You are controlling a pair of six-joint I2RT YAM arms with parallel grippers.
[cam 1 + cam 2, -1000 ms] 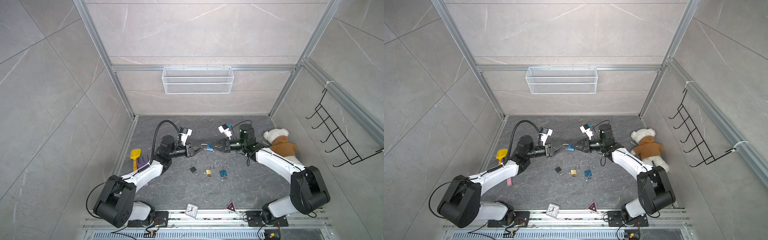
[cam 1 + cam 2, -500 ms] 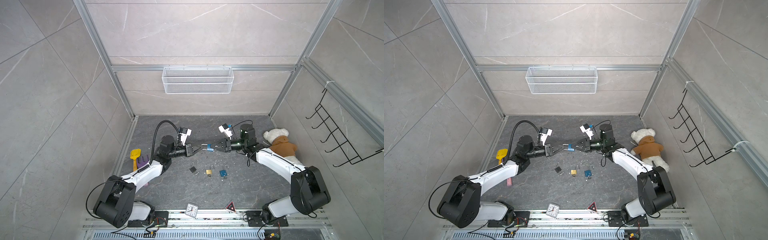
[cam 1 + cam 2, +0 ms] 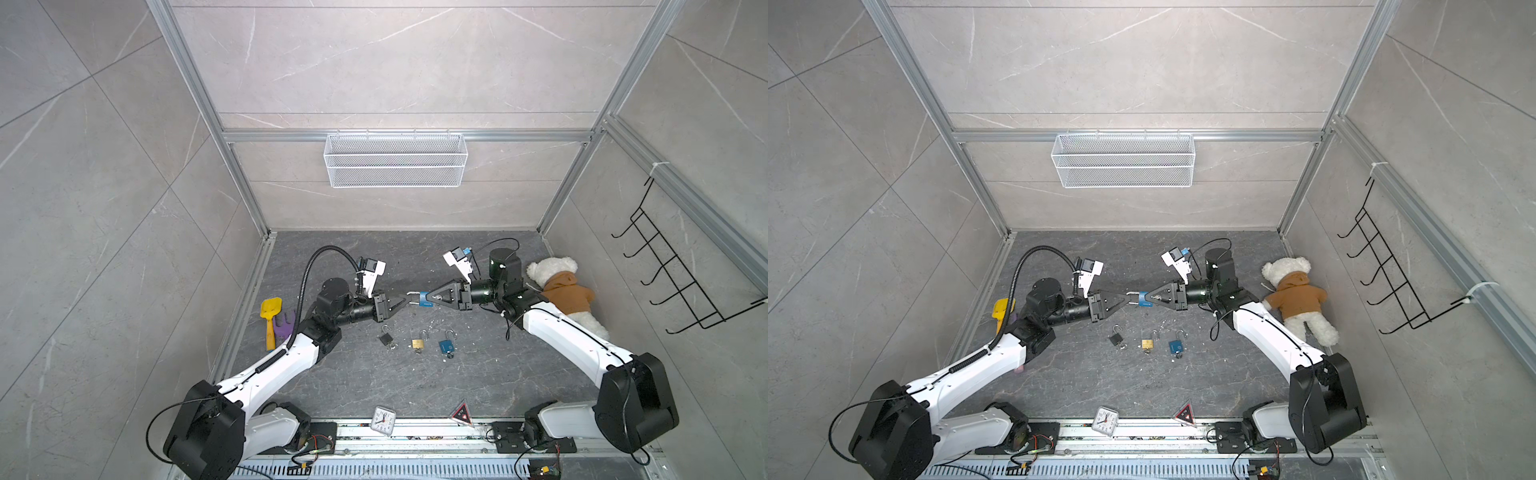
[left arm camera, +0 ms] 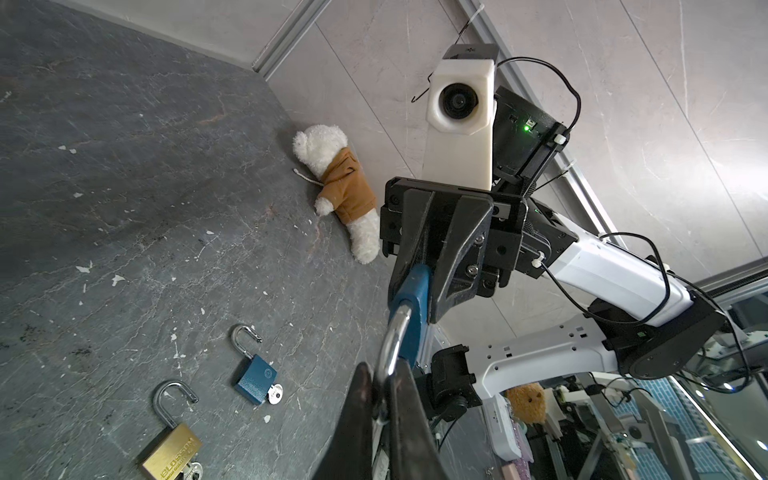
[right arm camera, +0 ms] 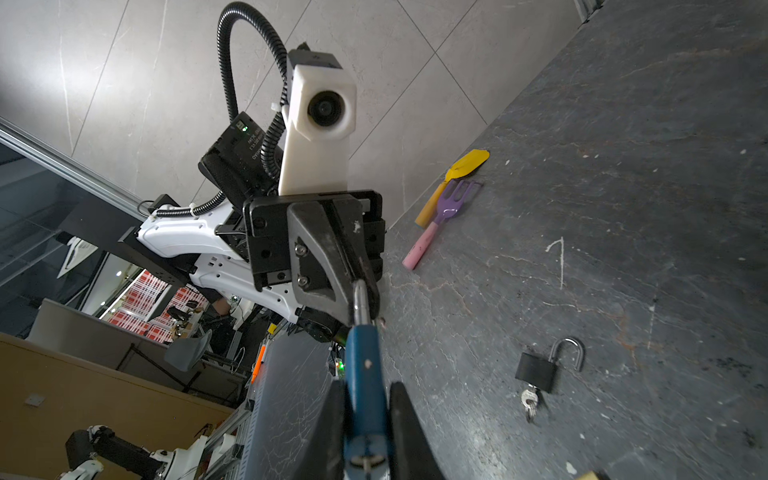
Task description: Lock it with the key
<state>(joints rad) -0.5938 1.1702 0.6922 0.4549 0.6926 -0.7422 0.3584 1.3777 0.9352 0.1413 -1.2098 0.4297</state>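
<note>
**Two grips on one blue padlock (image 4: 417, 291): it may slip**

It hangs in the air between the two grippers. The right gripper (image 5: 366, 415) is closed on its blue body. The left gripper (image 4: 380, 399) is pinched tight on the silver loop (image 4: 392, 338). If the left one pushes crooked, the loop may miss its hole, or the lock may twist out and fall.
</note>
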